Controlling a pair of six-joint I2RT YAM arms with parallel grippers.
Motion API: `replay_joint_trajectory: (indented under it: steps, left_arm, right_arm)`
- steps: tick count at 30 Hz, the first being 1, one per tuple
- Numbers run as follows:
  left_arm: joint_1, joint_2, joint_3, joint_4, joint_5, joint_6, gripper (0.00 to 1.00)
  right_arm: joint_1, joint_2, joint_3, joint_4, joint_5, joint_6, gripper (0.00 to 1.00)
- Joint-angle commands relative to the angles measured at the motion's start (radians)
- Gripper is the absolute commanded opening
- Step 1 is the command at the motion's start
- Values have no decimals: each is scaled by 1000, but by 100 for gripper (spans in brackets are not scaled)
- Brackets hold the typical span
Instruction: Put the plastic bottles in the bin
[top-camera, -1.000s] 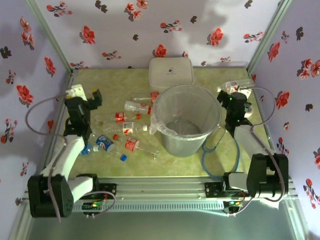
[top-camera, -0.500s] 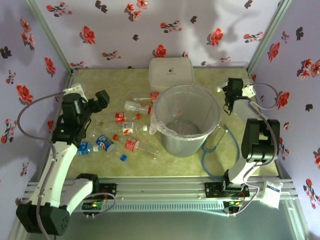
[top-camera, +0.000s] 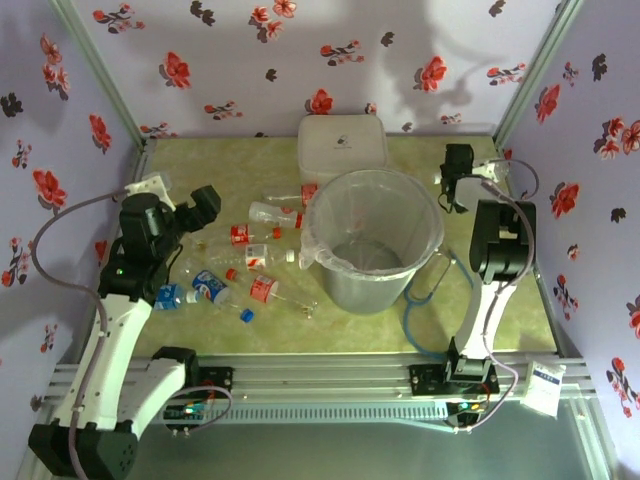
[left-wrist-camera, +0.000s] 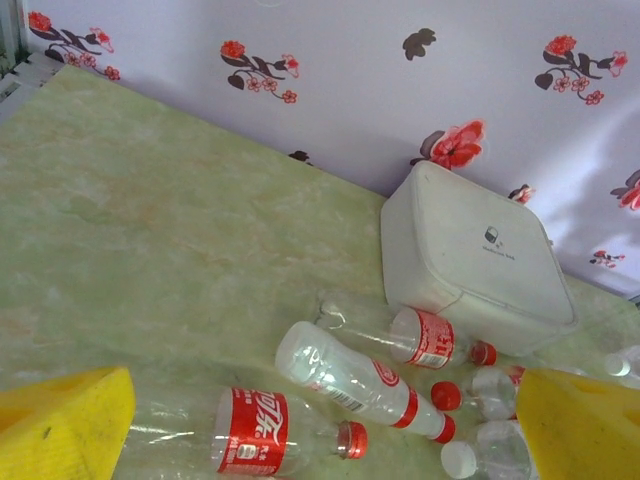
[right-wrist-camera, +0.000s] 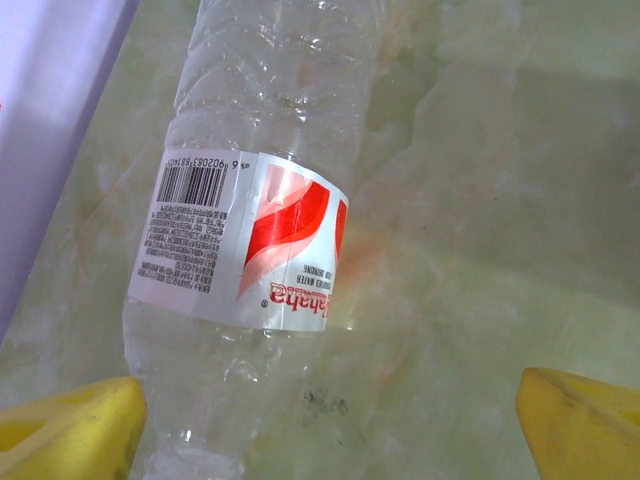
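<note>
My right gripper (right-wrist-camera: 330, 425) has its yellow fingers (right-wrist-camera: 70, 430) spread wide. Between them on the table lies a clear ribbed plastic bottle with a red-and-white label (right-wrist-camera: 255, 235). It sits off centre. Its lower end is right against the finger on the picture's left, though I cannot tell whether they touch, and the other finger stands well apart from it. Nothing is clamped. From overhead, the right gripper (top-camera: 452, 192) is out at the far right corner of the pale green marbled table (top-camera: 230, 165), beyond the large round translucent grey bucket lined with a clear bag (top-camera: 345, 290).

My left gripper (left-wrist-camera: 325, 400) is likewise parted wide with nothing in it, held above the table over the scattered bottles. Nearest below it lies a clear bottle with a red label and red cap (left-wrist-camera: 265, 432). Just beyond, a clear bottle with a red band near its red cap (left-wrist-camera: 345, 380) lies slantwise. Behind that, a third bottle with a red-and-white label (left-wrist-camera: 425, 338) lies beside the white square lidded box (left-wrist-camera: 470, 265). More caps, red and white, show at the lower right. Overhead, the left gripper (top-camera: 203, 205) hangs over the table's left side. The bottles lie between it and the bucket, among them a bottle with a blue label (top-camera: 210, 287). A blue hose (top-camera: 440, 300) loops on the table to the right of the bucket.
</note>
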Motion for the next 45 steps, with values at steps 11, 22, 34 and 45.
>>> replay_joint_trajectory:
  steps: [11, 22, 34, 45]
  left_arm:
    - [-8, -28, -11, -18, 23, -26, 98]
    - [-12, -22, -9, -9, 35, -27, 98]
    - [-34, 12, -6, 42, 48, -58, 97]
    - [-35, -4, -7, 23, 43, -35, 97]
  right_arm:
    - [-10, 26, -32, 30, 13, -26, 64]
    - [-8, -237, -241, 98, 6, -90, 40]
    - [-18, -402, -325, 113, -53, -126, 43]
    - [-16, -33, -4, 34, -10, -55, 97]
